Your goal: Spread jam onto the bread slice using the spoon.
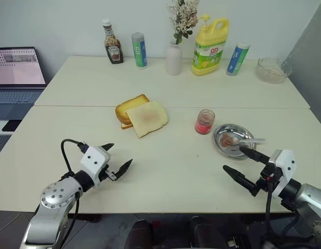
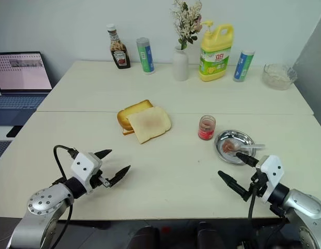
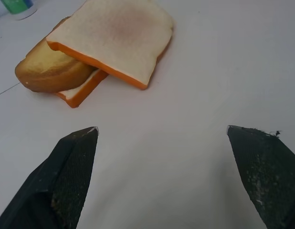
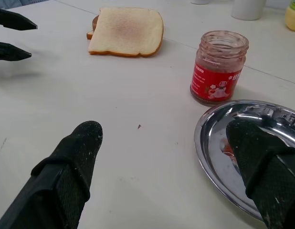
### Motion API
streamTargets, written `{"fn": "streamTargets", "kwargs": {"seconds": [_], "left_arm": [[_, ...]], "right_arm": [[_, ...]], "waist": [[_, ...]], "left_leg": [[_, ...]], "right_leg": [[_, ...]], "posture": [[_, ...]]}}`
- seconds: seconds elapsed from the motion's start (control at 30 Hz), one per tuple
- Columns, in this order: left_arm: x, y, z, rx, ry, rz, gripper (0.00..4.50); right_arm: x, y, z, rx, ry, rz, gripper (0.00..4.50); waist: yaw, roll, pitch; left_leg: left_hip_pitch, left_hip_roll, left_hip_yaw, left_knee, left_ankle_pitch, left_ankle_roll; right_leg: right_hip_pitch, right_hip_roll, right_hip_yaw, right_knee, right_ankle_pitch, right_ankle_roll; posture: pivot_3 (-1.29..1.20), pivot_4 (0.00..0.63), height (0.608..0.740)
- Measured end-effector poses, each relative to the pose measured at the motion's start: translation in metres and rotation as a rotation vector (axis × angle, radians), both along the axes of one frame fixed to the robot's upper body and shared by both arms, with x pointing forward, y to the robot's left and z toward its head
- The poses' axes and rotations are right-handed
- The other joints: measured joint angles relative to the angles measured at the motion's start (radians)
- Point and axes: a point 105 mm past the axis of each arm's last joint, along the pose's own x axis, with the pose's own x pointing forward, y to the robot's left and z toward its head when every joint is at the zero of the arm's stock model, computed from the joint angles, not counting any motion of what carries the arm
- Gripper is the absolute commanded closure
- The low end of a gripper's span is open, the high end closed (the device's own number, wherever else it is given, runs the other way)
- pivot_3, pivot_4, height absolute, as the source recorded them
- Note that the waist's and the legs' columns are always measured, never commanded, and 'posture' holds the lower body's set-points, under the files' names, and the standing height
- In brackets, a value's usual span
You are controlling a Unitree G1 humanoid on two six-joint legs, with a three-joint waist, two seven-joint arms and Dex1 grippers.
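1. Lower left of the head view: the left gripper (image 1: 115, 159) hovers above the bare table (image 1: 165, 171), its fingers spread wide and holding nothing. The forearm reaches in from the bottom edge and the claw angles toward the middle of the frame.
2. Lower right: the right gripper (image 1: 242, 164) is likewise released and empty, pointing up and inward, with its upper finger close to the near rim of the steel dish (image 1: 223, 148).
3. Risk, as I judge it: that finger sits so near the dish that a careless reach for the spoon (image 1: 243, 140) could nudge or tip the dish. The thin handle lying low across the rim may slip from a shallow pinch.
4. Right of centre: the spoon rests in the dish, its bowl on a reddish smear, its handle pointing right.
5. Just left of the dish stands the open jar of jam (image 1: 204, 122); a sideways sweep could knock it over.
6. Centre: the bread slice (image 1: 147, 118) lies partly on a thicker toast (image 1: 127, 108), so pressing while spreading might make it slide.
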Motion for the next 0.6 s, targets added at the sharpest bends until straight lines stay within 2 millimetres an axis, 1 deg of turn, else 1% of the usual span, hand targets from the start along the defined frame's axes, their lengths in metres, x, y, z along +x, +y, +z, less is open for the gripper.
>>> {"fn": "streamTargets", "kwargs": {"seconds": [0.17, 0.3, 0.4, 0.6], "left_arm": [[0.001, -0.003, 0.002, -0.011, -0.002, -0.017, 0.00], [0.000, -0.007, -0.001, -0.008, 0.012, -0.040, 0.00], [-0.002, -0.014, 0.004, -0.007, -0.020, -0.097, 0.00], [-0.002, -0.019, 0.015, 0.002, -0.104, -0.134, 0.00]], "right_arm": [[0.001, 0.000, -0.001, -0.007, -0.003, -0.005, 0.03], [0.001, 0.001, -0.002, -0.012, -0.006, -0.007, 0.03], [0.000, 0.004, -0.004, -0.004, -0.002, 0.001, 0.03], [0.000, 0.006, -0.005, -0.001, 0.002, 0.009, 0.03]], "waist": [[0.000, 0.000, 0.000], [0.000, 0.000, 0.000], [0.000, 0.000, 0.000], [0.001, 0.000, 0.000]], "left_leg": [[0.000, 0.000, 0.000, 0.000, 0.000, 0.000], [0.000, 0.000, 0.000, 0.000, 0.000, 0.000], [0.000, 0.000, 0.000, 0.000, 0.000, 0.000], [0.000, 0.000, 0.000, 0.000, 0.000, 0.000]], "right_leg": [[0.000, 0.000, 0.000, 0.000, 0.000, 0.001], [0.000, 0.000, 0.000, 0.000, 0.001, 0.002], [0.000, 0.000, 0.000, 0.000, 0.001, 0.002], [0.000, 0.000, 0.000, 0.000, 0.001, 0.002]], "posture": [[0.00, 0.150, 0.740], [0.00, 0.150, 0.740], [0.00, 0.150, 0.740], [0.00, 0.150, 0.740]]}}
